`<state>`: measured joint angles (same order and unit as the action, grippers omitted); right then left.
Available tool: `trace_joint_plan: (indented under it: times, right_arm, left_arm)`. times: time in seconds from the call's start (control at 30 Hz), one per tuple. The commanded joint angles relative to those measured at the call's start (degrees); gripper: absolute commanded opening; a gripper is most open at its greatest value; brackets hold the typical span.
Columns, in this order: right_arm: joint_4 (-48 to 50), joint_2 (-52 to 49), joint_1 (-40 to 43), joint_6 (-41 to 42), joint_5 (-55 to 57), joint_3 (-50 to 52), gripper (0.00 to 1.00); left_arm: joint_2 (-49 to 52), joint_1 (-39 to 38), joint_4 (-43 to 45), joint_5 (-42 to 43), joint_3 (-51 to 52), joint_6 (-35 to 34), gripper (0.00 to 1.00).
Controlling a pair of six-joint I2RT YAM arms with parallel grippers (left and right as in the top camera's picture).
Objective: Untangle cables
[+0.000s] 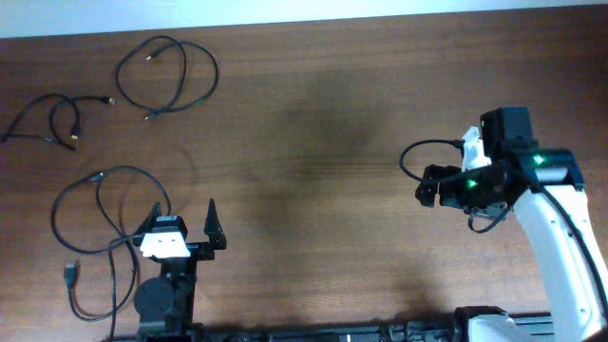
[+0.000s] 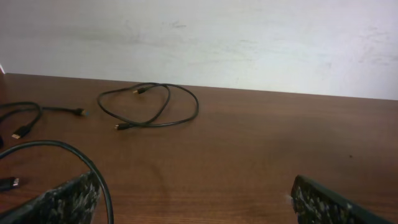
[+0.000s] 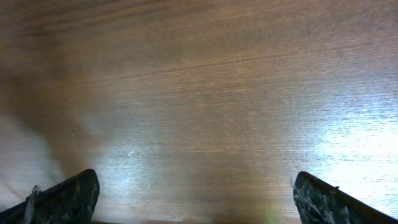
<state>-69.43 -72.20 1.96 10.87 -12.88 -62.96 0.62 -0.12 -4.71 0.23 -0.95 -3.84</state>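
Observation:
Three thin black cables lie apart on the left of the brown table (image 1: 313, 142). One is a loop at the back (image 1: 169, 81), also in the left wrist view (image 2: 149, 106). One lies at the far left (image 1: 52, 114), seen too in the left wrist view (image 2: 28, 115). One sprawls at the front left (image 1: 95, 237); its cord runs just past my left finger (image 2: 93, 174). My left gripper (image 1: 183, 218) (image 2: 196, 202) is open and empty beside that cable. My right gripper (image 1: 425, 185) (image 3: 196, 193) is open and empty over bare wood at the right.
A white wall (image 2: 249, 37) rises behind the table's far edge. A thicker black wire (image 1: 418, 157) fixed to the right arm loops beside its wrist. The right arm's white link (image 1: 560, 247) runs along the right side.

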Motion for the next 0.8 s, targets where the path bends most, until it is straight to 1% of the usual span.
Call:
trace_joint_plan:
  times: [0.0,0.1,0.3,0.6,0.77]
  right_arm:
    - [-0.24,7.13,0.33,-1.49,0.48,0.07,0.99]
    - [-0.26,13.31,0.33,-1.49,0.52,0.07,0.99]
    - [-1.86,29.38,0.33,-1.46,2.6,0.07,0.99]
    - [-10.54,43.01,0.33,-1.4,4.76,0.07,0.99]
    - [-11.19,50.6,0.33,-0.72,4.76,0.07,0.99]
  left_arm:
    - [-0.33,0.35,-0.02,0.44,0.42,1.11,0.99]
    - [-0.33,0.35,-0.02,0.42,0.42,1.09,0.99]
    - [-0.33,0.35,-0.02,0.42,0.42,1.09,0.99]
    - [-0.33,0.35,-0.02,0.44,0.42,1.09,0.99]
    - [-0.33,0.35,-0.02,0.44,0.42,1.09,0.99]
